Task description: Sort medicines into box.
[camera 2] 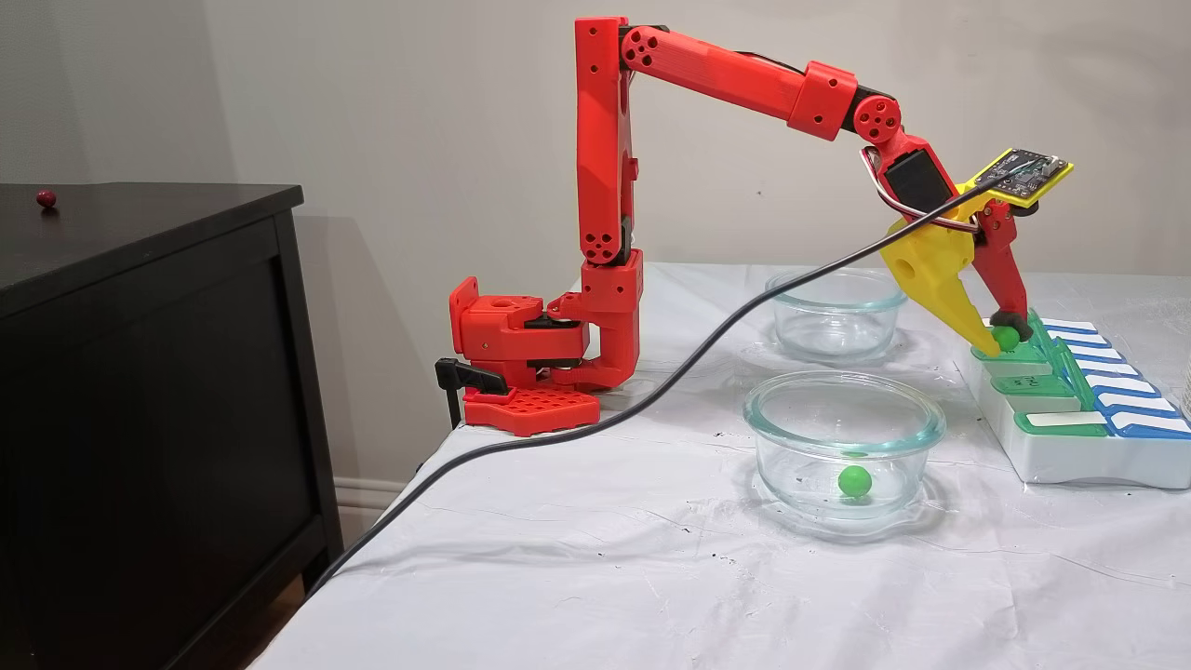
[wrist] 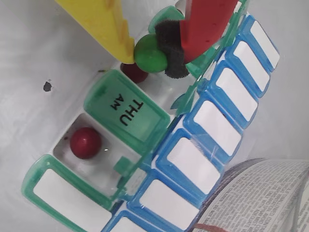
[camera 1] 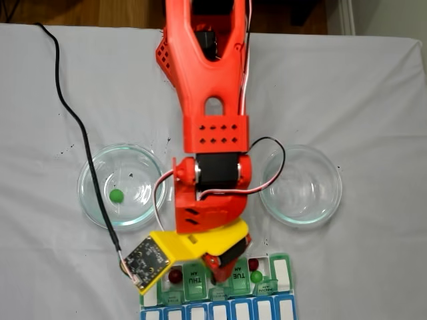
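end effector (wrist: 150,54) clamped on a green ball (wrist: 149,54) between yellow finger and red padded finger, held just over the pill box (wrist: 212,130), red ball (wrist: 85,142) in an open compartment beside the THU lid (wrist: 126,110), another green ball (camera 2: 854,480) in the near glass dish (camera 2: 843,409) on the desk

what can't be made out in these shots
- Flat green and blue pill organizer: in a fixed view the bottom edge cuts it off and the arm covers its middle.
- Dark red ball: in the wrist view, half hidden behind the tool and its small green ball.
- Printed page: text too blurred to read.
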